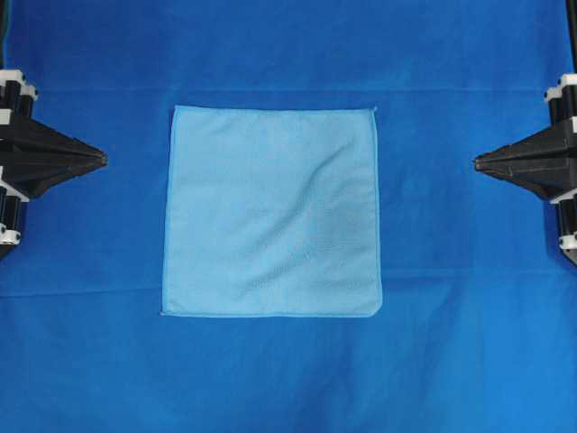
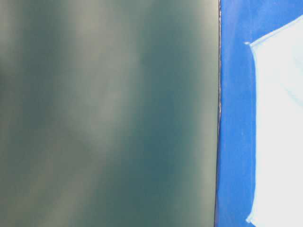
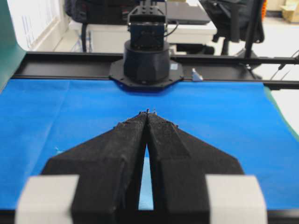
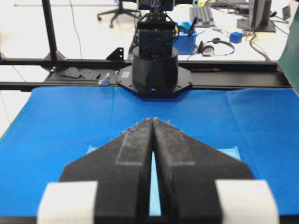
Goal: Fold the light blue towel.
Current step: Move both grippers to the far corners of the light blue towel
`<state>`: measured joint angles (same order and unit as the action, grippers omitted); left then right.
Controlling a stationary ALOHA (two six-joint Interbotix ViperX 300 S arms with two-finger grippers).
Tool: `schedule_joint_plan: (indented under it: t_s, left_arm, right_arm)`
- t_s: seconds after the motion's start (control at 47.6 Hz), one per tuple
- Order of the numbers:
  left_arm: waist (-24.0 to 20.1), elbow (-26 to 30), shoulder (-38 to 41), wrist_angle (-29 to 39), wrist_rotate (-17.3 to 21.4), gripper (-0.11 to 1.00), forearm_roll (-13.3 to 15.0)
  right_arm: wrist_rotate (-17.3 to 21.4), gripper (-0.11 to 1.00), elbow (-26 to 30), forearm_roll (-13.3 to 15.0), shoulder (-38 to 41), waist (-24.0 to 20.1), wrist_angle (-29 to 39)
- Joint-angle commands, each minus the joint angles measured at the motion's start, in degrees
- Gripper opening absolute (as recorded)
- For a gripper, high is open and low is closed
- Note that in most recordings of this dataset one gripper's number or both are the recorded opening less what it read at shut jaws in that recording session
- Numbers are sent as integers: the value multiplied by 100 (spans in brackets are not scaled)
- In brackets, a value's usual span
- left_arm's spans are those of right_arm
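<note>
light blue towel (image 1: 271, 212) lies flat & fully spread in the middle of the surface, on the deep blue cloth (image 1: 288, 45) that covers it; edges roughly square to the overhead view, a few soft wrinkles across the right half, nothing on top of it. left pincer (image 1: 101, 160) sits at the left edge of the overhead view, tips pointing in toward the towel but well apart from its left hem — jaws pressed together to a point, holding nothing. right pincer (image 1: 479, 162) mirrors it at the right edge, also well apart from the towel, jaws closed tip to tip, empty. left wrist view: the closed fingers (image 3: 117, 158) meet at the tips w/ only a thin slit lower down, a sliver of towel showing through it, opposite arm's black base (image 3: 146, 60) straight ahead at the far side of the cloth. right wrist view shows the same — fingers (image 4: 126, 158) shut, towel corners peeking out either side, other arm's base (image 4: 154, 70) beyond. table-level view is mostly blocked by a blurred grey-green panel (image 2: 109, 113); at its right a strip of blue cloth & part of the towel, washed out to near white.
</note>
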<state>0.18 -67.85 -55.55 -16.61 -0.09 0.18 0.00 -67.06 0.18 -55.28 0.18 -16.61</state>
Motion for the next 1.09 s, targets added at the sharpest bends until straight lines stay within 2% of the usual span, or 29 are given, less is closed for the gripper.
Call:
schedule_joint_plan:
  t_s: [0.0,0.105,0.252,0.462,0.63,0.672,0.735,0.903,0.966,1.071]
  left_arm:
    - [-44,167,97,246,-105,0,237]
    - [-202,141,141,396,-141,0,237]
    - [-510,114,369,431,-149,0,229]
    - [-1151,97,1187,387,-158,0,229]
    - [-1652,88,1934,70,-158,1,229]
    - [-1758,79,2109,-26,-167,6,229]
    - [-1907,79,2364,-123,-158,21,229]
    - [-2232,141,3182,-343,-158,71,229]
    - [-2329,149,3524,-510,-158,84,229]
    - [-2443,158,4061,-853,-158,83,229]
  right_arm:
    - [-9,0,141,-9,97,62,-9]
    - [18,0,272,-9,325,299,237]
    - [123,0,475,-35,844,940,765]
    - [202,0,694,-35,1793,1670,1055]
    - [193,1,984,-18,2707,1995,1107]
    - [176,1,1090,-9,2944,2048,1134]
    - [158,5,1283,18,3366,2136,1213]
    - [149,55,1687,105,4315,2355,1424]
    - [149,57,1793,141,4614,2435,1433]
    - [149,52,1934,202,5106,2505,1441]
